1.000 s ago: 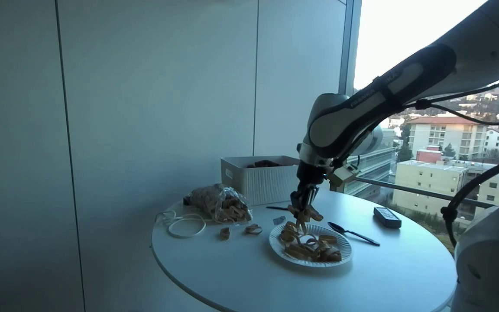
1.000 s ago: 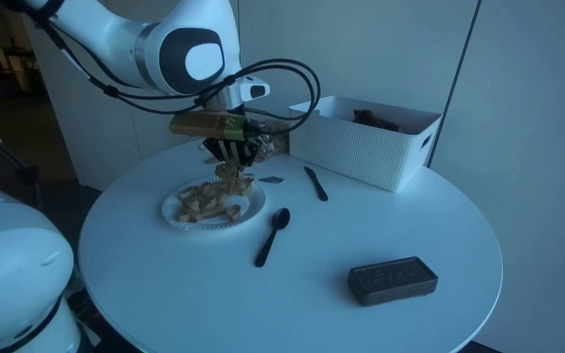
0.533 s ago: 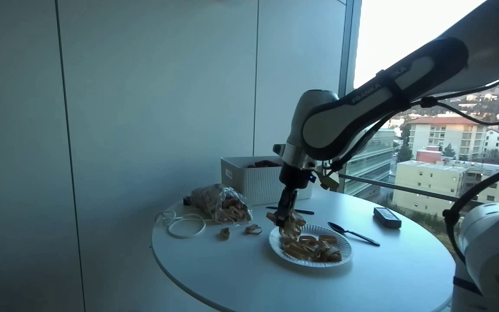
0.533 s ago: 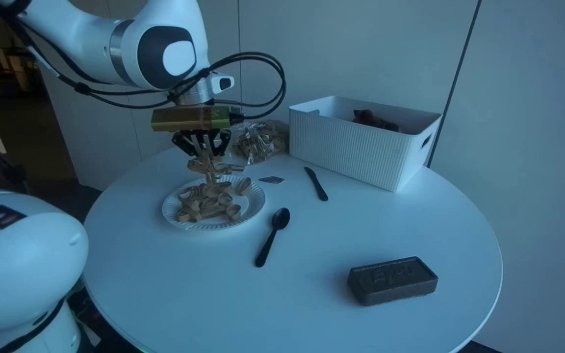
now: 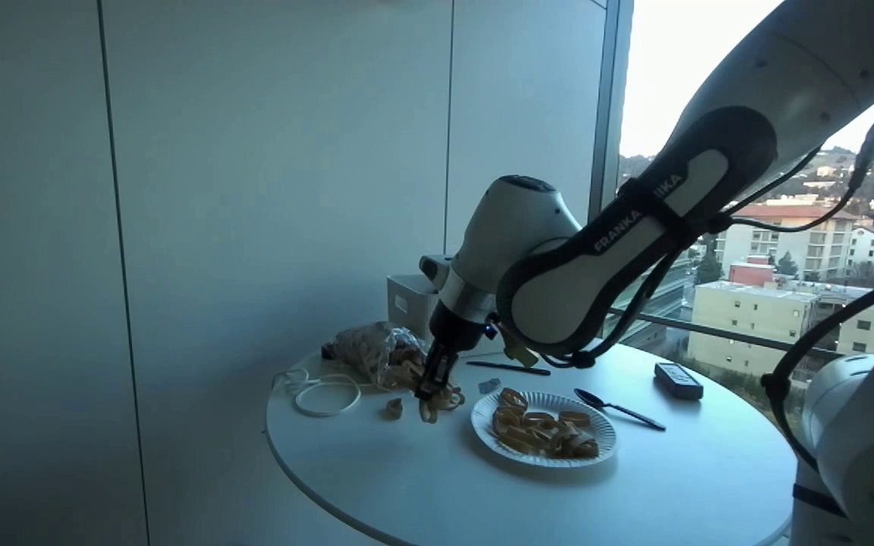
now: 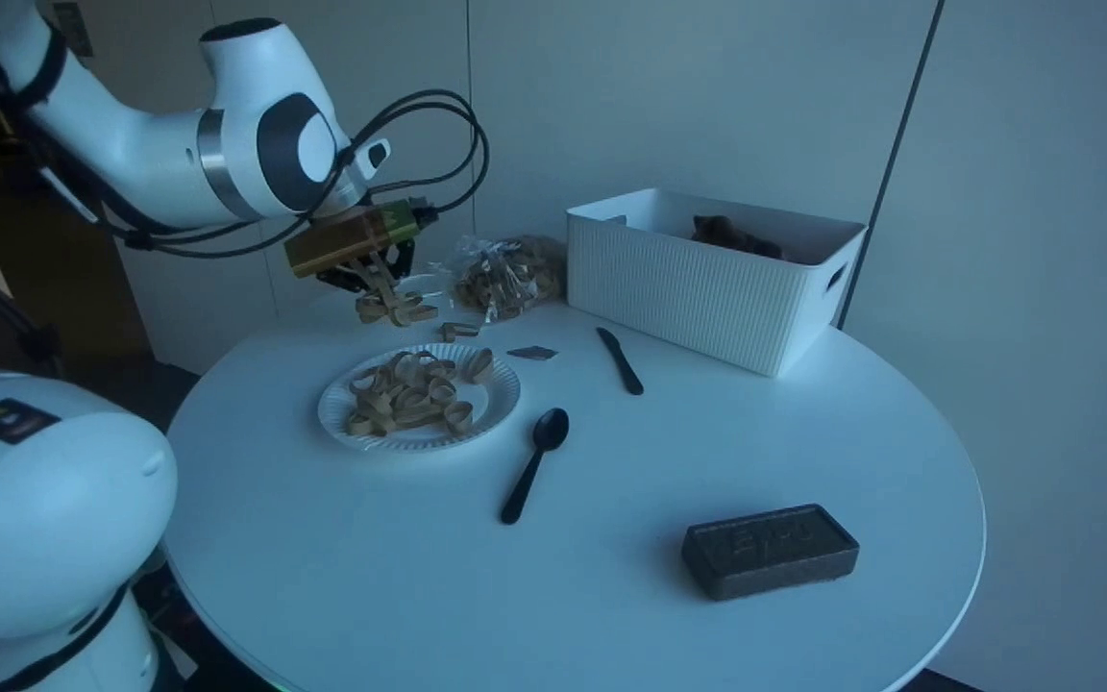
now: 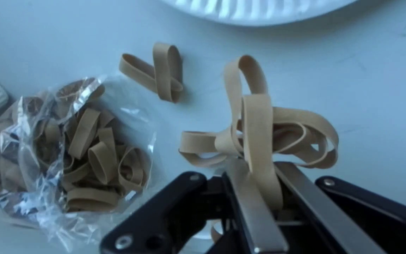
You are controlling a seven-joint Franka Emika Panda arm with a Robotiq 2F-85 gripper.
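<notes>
Tan bands [image 7: 257, 123] sit in a bunch in the claw [image 7: 259, 165], squeezed tight between its two fingers [image 7: 261, 229], with loops poking out past the tips. They hang over a round white table [image 6: 611, 577]. Two crossed bands [image 7: 162, 70] lie on it, next to a clear bag [image 7: 34, 204] with more bands [image 7: 85, 132] inside. A white plate [image 6: 494, 402] with a pile of bands [image 6: 414, 415] sits close too. Farther out are a black spoon [image 6: 530, 471], a black knife [image 6: 620, 361] and a white box [image 6: 678, 298]. Past the table are a plain wall [image 5: 278, 189] and a big window [image 5: 680, 68] with buildings [image 5: 774, 235] outside.
</notes>
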